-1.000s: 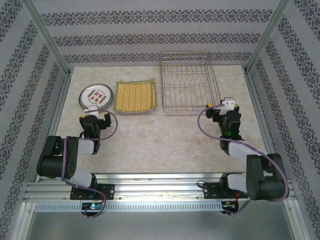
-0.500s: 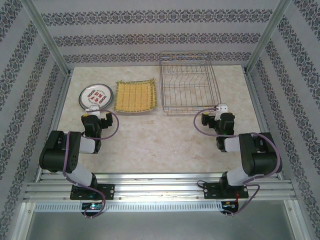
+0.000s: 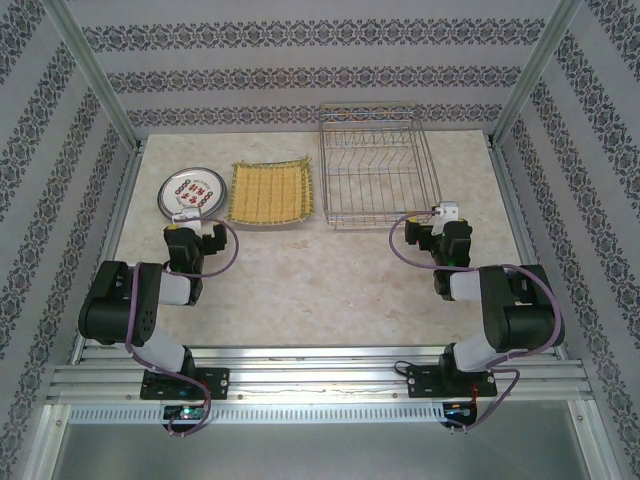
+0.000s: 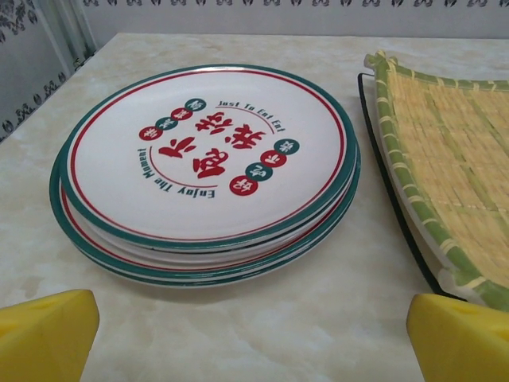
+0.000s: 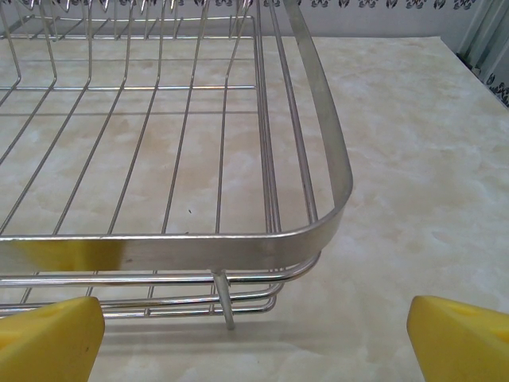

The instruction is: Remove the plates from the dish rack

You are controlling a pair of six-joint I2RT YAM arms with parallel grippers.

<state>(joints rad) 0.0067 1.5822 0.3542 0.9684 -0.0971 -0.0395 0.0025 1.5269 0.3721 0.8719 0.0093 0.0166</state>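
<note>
Both my jaws released, gripping nothing. Silver wire dish rack (image 5: 199, 247) sits just ahead of my right gripper (image 5: 254, 334), no plates in it; stacked round green-rimmed white plates (image 4: 207, 159) lie dead ahead of my left gripper (image 4: 254, 334).

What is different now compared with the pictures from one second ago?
The right gripper came down and shifted a little left, by the near right corner of the rack. Nothing was taken or let go. The left gripper, plates and rack stayed put; both grippers open, empty.
</note>
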